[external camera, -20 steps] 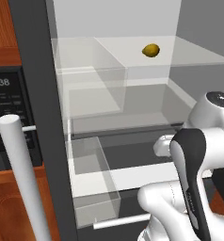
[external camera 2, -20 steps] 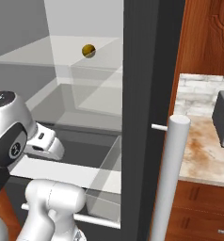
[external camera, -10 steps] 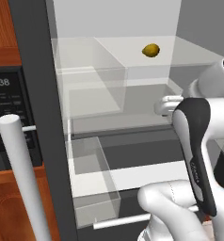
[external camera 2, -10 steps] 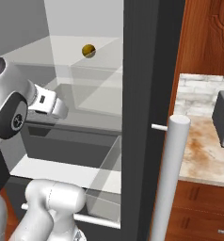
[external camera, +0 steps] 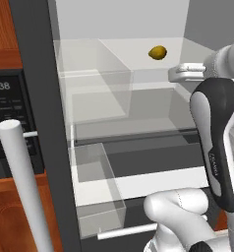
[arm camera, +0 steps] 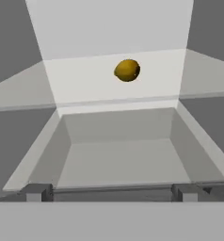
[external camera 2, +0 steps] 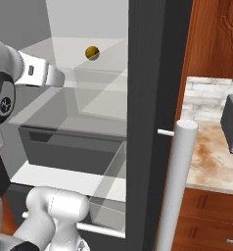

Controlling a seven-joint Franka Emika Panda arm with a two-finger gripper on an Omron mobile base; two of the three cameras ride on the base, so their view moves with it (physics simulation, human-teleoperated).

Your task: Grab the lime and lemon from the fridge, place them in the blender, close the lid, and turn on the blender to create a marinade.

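The fridge (external camera: 43, 123) stands open, and the lemon (external camera: 158, 52) lies on an upper glass shelf (external camera: 119, 56) toward the back. The gripper (arm camera: 111, 192) points at it from in front, well apart from it, jaws spread wide and empty.

Flat, even rendered light, soft shadows, slightly coarse, perhaps mildly blurred.

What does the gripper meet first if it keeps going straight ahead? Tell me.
Probably the lemon on the fridge shelf: the open gripper points at it, nothing between. Depth is unclear, so it may pass just beneath.
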